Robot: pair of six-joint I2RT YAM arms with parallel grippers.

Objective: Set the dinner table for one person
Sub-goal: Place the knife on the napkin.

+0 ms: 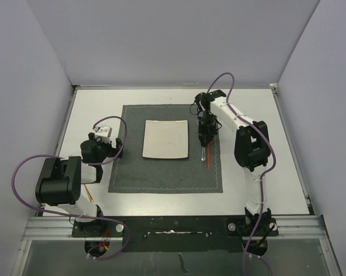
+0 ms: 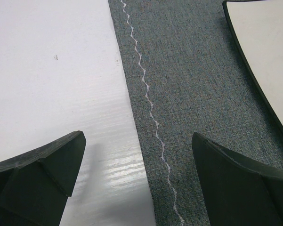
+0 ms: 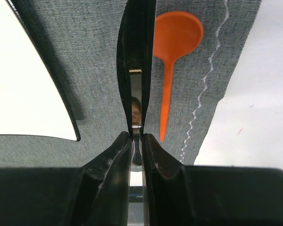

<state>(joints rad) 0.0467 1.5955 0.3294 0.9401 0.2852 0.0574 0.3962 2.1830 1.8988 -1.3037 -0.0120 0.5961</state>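
Note:
On the white dinner table (image 1: pixel 92 109) lies a dark grey stitched placemat (image 1: pixel 161 175) with a square white plate (image 1: pixel 166 139) on it. An orange spoon (image 3: pixel 176 35) rests on the mat to the right of the plate. Just beside it, between spoon and plate, my right gripper (image 3: pixel 136 136) is shut on a thin shiny metal utensil (image 3: pixel 136 94) with one end pointing toward the table's near edge. My left gripper (image 2: pixel 139 160) hangs open and holds nothing. It straddles the mat's left stitched edge (image 2: pixel 146 89), with a corner of the plate (image 2: pixel 268 47) at the upper right.
A thin orange-brown stick (image 1: pixel 89 192) lies on the table beside the left arm's base. Grey walls close in the table at the back and both sides. A black rail (image 1: pixel 173 224) runs along the near edge.

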